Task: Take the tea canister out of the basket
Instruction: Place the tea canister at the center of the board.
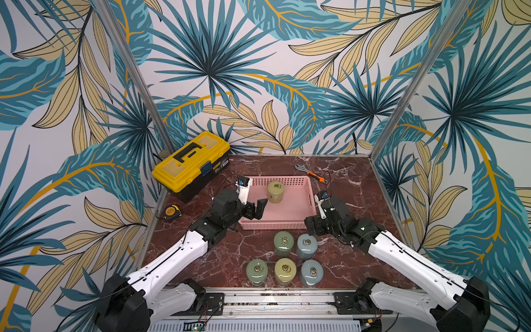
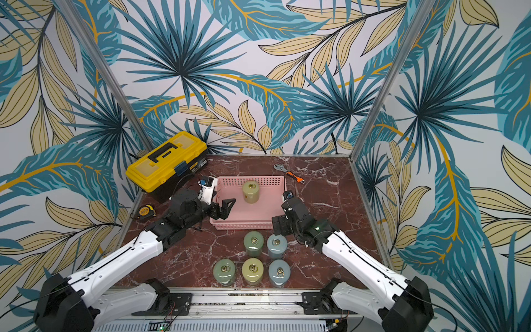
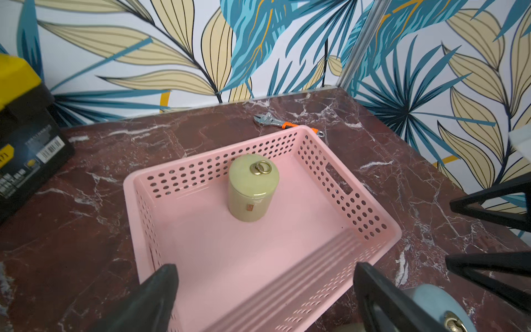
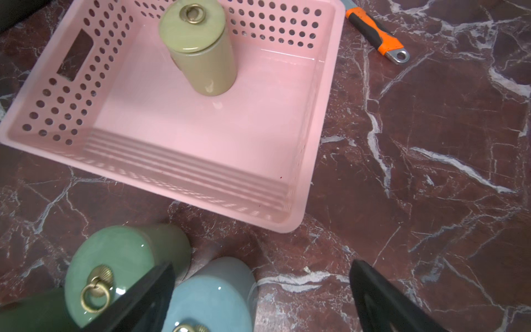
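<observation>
**Arms hovering at the basket rim, one canister sitting inside**

Arm bases are sitting closest to the lens in both top views, and beyond them five lidded canisters are standing on the marble table [image 1: 344, 258], outside the basket [image 1: 273, 225]. The tea canister [image 1: 275, 192], a pale olive one with a brass ring on its lid, is standing upright on the pink floor, close to the far wall and well apart from both arms.

The left gripper [image 3: 264, 268] is hanging over the basket's left rim with its jaws spread wide and nothing between them. The right gripper [image 4: 261, 273] is also gaping empty, and it is hovering just off the basket's near right corner, directly over the blue-grey canister [image 4: 212, 290] and beside the green canister [image 4: 115, 258].

Several things are looking risky. A finger coming in low is likely to catch the perforated wall and shove or tip the light basket. The glazed body is probably slick, so a shallow pinch may slip. Closing on the lid alone may lift only the lid. Any sideways swing of the right arm is liable to topple the canisters crowding beneath it.
</observation>
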### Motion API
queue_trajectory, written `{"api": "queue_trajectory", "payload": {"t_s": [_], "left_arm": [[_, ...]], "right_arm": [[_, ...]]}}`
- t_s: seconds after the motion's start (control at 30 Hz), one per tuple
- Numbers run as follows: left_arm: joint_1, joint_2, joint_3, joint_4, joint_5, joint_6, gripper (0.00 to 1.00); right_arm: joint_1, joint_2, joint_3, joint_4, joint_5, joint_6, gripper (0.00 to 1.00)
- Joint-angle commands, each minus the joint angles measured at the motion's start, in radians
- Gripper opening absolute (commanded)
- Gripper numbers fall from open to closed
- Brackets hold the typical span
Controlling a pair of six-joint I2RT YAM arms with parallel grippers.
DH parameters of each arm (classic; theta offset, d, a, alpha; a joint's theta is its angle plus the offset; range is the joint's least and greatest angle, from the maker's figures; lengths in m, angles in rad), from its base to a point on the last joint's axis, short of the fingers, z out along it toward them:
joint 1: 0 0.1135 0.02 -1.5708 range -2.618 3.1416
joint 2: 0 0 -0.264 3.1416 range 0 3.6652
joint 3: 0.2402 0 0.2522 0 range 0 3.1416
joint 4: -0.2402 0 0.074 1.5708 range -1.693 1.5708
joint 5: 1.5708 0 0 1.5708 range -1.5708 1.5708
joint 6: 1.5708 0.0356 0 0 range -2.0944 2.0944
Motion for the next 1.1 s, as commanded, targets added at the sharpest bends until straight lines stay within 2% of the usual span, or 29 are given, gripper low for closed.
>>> {"api": "queue_trajectory", "payload": {"t_s": [0.0, 0.23, 0.47, 0.7, 1.07], "left_arm": [[-0.007, 0.054, 0.086, -0.068, 0.0, -0.06, 1.0], [-0.037, 0.171, 0.192, -0.112, -0.051, -0.121, 1.0], [-0.087, 0.33, 0.357, -0.221, -0.182, -0.143, 1.0], [-0.105, 0.514, 0.537, -0.342, -0.255, -0.189, 1.0], [-0.106, 0.703, 0.711, -0.4, -0.257, -0.196, 1.0]], "right_arm": [[-0.042, 0.014, -0.001, 0.078, -0.043, -0.067, 0.99], [-0.074, 0.007, -0.069, 0.236, -0.058, -0.092, 0.99], [-0.075, -0.111, -0.178, 0.357, 0.009, -0.096, 0.99], [-0.075, -0.166, -0.228, 0.38, 0.061, -0.096, 0.99], [-0.076, -0.147, -0.23, 0.382, 0.061, -0.092, 0.99]]}}
